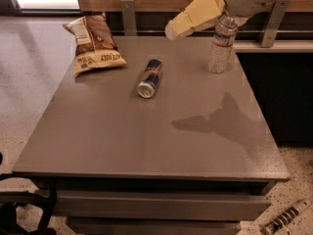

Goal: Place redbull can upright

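Note:
The redbull can [150, 78] lies on its side on the grey table [122, 141], in the far middle, its silver end facing me. It is dark blue and silver with a red mark. My gripper [172, 31] is a cream-coloured wedge on a white arm that comes in from the top right. It hangs in the air above the table's far edge, up and to the right of the can, and does not touch it. Nothing shows in it.
A clear water bottle [221, 45] with a white label stands upright at the far right, just under my arm. A chip bag [94, 44] lies at the far left corner. The arm's shadow [215, 121] falls on the right of the table. A wooden wall runs behind.

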`<state>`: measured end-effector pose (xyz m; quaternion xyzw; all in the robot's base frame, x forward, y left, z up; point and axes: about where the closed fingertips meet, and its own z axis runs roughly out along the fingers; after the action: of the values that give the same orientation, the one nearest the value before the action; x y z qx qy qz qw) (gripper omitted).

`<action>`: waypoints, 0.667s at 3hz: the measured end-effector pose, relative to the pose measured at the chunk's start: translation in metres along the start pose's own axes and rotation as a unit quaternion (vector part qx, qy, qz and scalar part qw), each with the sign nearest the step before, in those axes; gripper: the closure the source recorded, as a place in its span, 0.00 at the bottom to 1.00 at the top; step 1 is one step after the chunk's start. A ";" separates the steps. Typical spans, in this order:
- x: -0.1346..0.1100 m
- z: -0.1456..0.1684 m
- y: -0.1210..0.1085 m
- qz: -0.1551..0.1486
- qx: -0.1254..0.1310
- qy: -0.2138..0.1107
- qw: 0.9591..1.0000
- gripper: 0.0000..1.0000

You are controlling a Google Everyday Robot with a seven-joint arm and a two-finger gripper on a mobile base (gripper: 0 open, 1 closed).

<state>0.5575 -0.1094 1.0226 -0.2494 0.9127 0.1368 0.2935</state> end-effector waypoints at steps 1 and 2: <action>-0.016 0.028 0.010 0.016 -0.007 0.024 1.000 0.00; -0.021 0.059 0.020 0.043 0.017 0.070 0.996 0.00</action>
<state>0.5891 -0.0615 0.9909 -0.2134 0.9431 0.1158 0.2274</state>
